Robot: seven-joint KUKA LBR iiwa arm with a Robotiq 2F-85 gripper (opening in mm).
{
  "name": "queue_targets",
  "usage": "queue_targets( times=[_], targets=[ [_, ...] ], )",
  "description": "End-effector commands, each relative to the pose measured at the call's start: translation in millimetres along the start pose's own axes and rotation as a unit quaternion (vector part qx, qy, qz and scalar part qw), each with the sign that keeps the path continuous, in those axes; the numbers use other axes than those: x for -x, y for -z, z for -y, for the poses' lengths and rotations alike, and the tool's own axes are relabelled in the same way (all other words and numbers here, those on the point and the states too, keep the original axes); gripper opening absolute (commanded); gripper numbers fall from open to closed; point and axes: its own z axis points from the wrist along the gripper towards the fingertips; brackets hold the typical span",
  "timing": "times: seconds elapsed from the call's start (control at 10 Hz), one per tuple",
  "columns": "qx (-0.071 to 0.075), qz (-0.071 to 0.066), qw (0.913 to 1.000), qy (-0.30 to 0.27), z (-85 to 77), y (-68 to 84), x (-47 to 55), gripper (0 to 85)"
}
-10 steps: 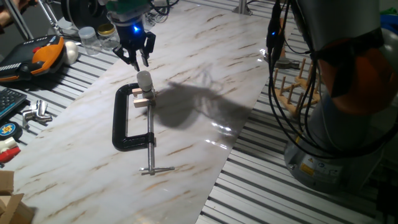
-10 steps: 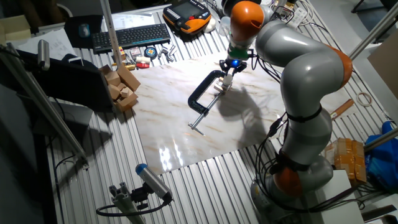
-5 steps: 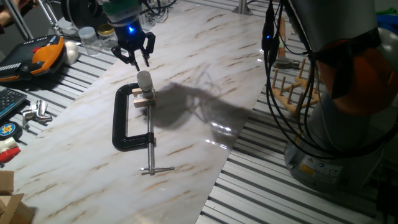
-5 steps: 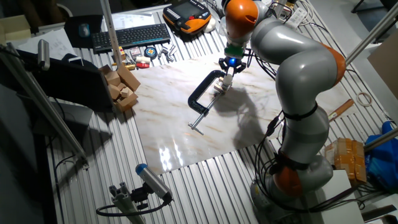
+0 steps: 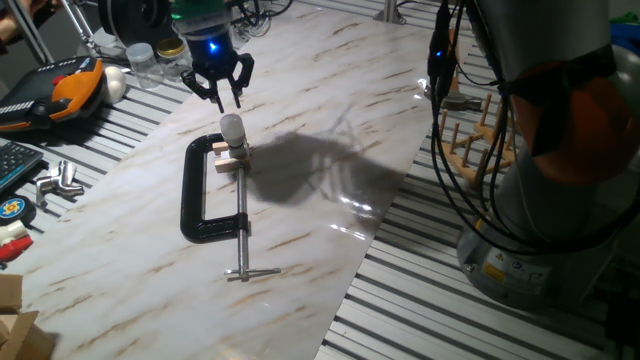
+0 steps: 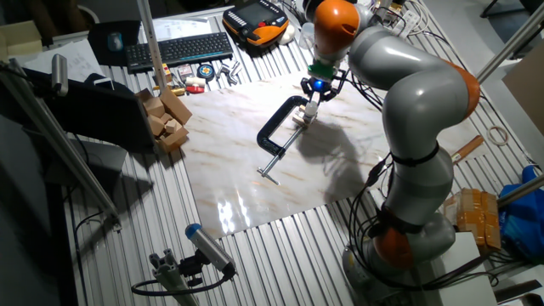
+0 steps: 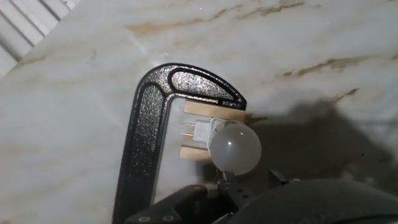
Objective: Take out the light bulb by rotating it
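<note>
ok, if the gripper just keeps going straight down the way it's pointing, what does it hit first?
Most likely the small frosted white round light bulb. The gripper hangs above it with jaws spread, pointing down, and the hand view looks almost straight onto the bulb. It sits in a small wooden block held by the black C-clamp. Exact alignment is unclear.

Light bulb within black clamp

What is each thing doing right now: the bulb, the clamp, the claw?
light bulb: upright, still seated in its socket, untouched.
black C-clamp: lying flat on the marble board, pinching the wooden blocks around the socket.
gripper: open, hanging above the bulb, empty.
</note>
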Motion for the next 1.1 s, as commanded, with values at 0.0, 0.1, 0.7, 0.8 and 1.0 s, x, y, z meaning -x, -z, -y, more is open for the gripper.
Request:
queue_targets(
  times=[0.0,0.1,0.7,0.8,1.0],
  targets=[
    [0.003,-0.001,0.9819,-0.189,-0.2,-0.6,0.0,51.0],
    [-0.007,-0.002,0.9811,-0.193,-0.2,-0.9,0.7,51.0],
    [0.001,-0.001,0.9465,-0.323,0.8,-1.6,0.1,51.0],
    [0.004,0.006,0.9393,-0.343,0.9,-1.0,0.3,51.0],
    [0.017,0.009,0.9173,-0.398,1.6,-1.7,2.0,51.0]
  ],
)
